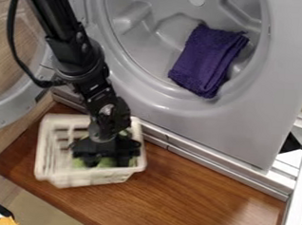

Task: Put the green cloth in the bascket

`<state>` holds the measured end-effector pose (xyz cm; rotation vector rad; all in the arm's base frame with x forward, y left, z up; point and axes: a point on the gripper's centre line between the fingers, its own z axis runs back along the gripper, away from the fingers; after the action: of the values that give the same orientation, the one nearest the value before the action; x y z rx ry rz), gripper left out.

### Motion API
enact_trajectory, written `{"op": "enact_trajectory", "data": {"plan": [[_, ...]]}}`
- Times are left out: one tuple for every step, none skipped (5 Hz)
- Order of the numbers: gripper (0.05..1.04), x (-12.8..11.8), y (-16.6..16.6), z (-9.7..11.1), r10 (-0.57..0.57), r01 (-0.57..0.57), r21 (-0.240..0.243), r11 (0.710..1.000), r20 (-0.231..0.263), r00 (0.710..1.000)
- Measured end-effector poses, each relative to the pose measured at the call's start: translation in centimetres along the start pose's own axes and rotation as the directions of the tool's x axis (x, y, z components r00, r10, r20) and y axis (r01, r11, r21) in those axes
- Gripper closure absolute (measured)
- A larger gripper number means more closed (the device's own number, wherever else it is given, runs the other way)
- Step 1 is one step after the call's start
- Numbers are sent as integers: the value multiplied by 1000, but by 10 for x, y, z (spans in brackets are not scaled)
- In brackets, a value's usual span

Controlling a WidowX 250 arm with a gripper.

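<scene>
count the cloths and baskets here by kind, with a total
Cloths: 2 (folded purple fabric cloth; green fabric cloth, partly covered by the black tool)
Baskets: 1 (white plastic slatted basket)
Total: 3

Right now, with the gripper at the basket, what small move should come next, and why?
Probably let go of the green cloth if it is held, then ease straight up. The gripper is down within the rim of the basket, and green fabric shows inside, right beneath it, so carrying it further seems unnecessary.
</scene>
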<state>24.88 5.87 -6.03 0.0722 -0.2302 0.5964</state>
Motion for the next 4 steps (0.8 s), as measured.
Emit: {"op": "enact_trajectory", "data": {"plan": [[69, -1, -1, 9, -14, 15, -20, 1000, 9, 1000], [75, 1, -4, 20, -19, 20, -44, 999, 20, 1000], [81, 3, -9, 34, -24, 28, -81, 996, 39, 999], [82, 6, -17, 60, -44, 52, -122, 991, 65, 997]]}}
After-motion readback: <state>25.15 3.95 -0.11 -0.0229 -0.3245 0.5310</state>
